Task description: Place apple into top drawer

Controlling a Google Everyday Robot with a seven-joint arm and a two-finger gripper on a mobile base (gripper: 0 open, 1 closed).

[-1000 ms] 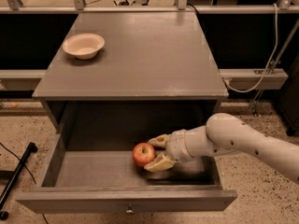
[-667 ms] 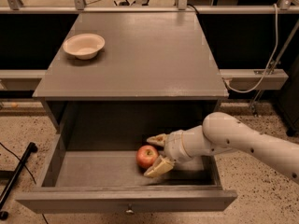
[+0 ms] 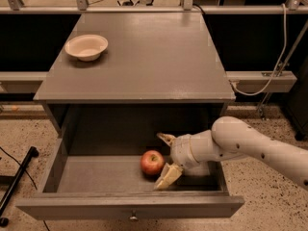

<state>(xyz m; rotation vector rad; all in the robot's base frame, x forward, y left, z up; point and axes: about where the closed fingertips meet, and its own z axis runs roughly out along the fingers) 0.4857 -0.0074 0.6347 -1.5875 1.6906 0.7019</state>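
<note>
The red apple (image 3: 152,162) rests on the floor of the open top drawer (image 3: 96,174), near its middle. My gripper (image 3: 163,160) is inside the drawer just right of the apple, open, with one cream finger behind it and one in front. The fingers stand apart from the apple. The white arm reaches in from the right. The drawer's front panel with its small knob (image 3: 133,217) is pulled out toward the camera.
A cream shallow bowl (image 3: 86,46) sits on the grey cabinet top (image 3: 154,57) at the back left. A black pole base (image 3: 14,186) lies on the speckled floor to the left. A white cable (image 3: 274,61) hangs at the right.
The gripper has opened and let go of the apple, which now rests on the drawer floor. The gripper has otherwise hardly moved.
</note>
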